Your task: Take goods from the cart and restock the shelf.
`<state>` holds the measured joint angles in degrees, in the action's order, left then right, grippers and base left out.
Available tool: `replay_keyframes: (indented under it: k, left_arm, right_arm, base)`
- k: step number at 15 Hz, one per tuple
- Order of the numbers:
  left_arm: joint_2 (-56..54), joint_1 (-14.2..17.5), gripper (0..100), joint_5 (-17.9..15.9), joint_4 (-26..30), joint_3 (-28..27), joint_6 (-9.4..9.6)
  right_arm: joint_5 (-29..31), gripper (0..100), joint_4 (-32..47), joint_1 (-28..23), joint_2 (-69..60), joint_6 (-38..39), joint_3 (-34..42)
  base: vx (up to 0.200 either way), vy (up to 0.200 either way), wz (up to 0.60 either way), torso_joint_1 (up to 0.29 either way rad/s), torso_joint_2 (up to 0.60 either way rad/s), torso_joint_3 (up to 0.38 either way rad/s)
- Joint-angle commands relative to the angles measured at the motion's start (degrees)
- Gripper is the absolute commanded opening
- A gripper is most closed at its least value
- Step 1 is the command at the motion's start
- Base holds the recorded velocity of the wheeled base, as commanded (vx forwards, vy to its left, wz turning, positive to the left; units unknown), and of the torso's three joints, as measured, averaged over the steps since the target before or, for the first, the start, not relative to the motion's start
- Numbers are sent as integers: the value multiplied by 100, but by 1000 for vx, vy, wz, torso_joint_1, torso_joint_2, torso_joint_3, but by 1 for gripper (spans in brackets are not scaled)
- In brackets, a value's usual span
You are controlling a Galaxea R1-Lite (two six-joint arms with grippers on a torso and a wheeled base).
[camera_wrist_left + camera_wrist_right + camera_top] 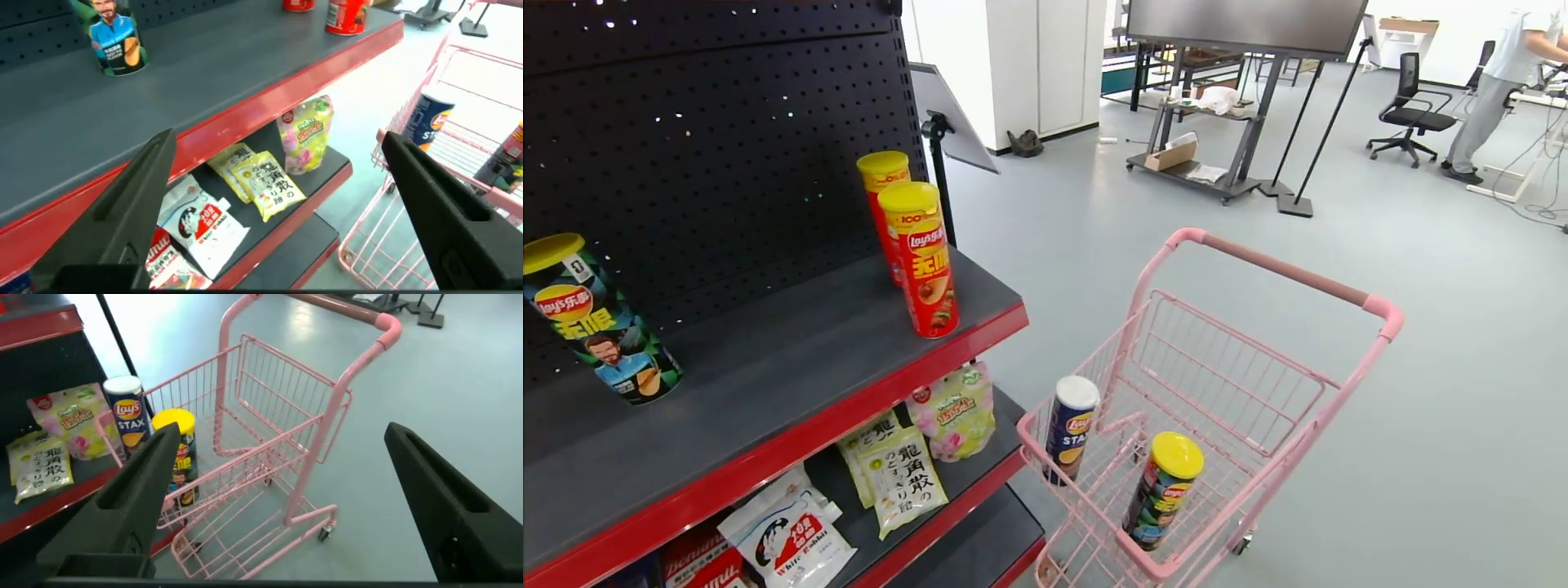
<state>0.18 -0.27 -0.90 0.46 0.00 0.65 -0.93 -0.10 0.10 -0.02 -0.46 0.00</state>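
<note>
A pink wire cart (1262,269) stands on the floor beside the shelf unit. Inside it are a blue chip can with a white lid (1070,429) (128,415) (431,118) and a dark chip can with a yellow lid (1164,490) (181,453). The top shelf (792,359) holds two red chip cans (925,261) at its right end and a dark green can (596,322) (114,37) at the left. My left gripper (278,171) is open in front of the shelf's red edge. My right gripper (282,469) is open, facing the cart.
Snack bags (903,474) (261,180) lie on the lower shelf, with a white bag (784,539) further left. A pegboard (719,122) backs the shelf. Grey floor (1421,408) lies open to the right of the cart; a screen stand (1225,106) and office chair (1413,114) are far behind.
</note>
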Motion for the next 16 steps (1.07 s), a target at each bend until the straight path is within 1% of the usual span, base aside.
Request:
replay_keyframes:
  k: [1, 3, 16]
  left_arm:
    - [-1, 0, 100, 2, -2, 0, -3]
    - [-1, 0, 100, 2, 6, 0, -3]
    - [-1, 0, 100, 2, -2, 0, -12]
  right_arm:
    - [5, 100, 1, -1, 2, 2, 0]
    - [5, 100, 1, -1, 2, -6, 0]
    - [5, 100, 1, -1, 2, 2, 0]
  base:
    - [0, 0, 0, 0, 0, 0]
    - [0, 0, 0, -55, 116, 65]
    - [0, 0, 0, -144, 359, 208]
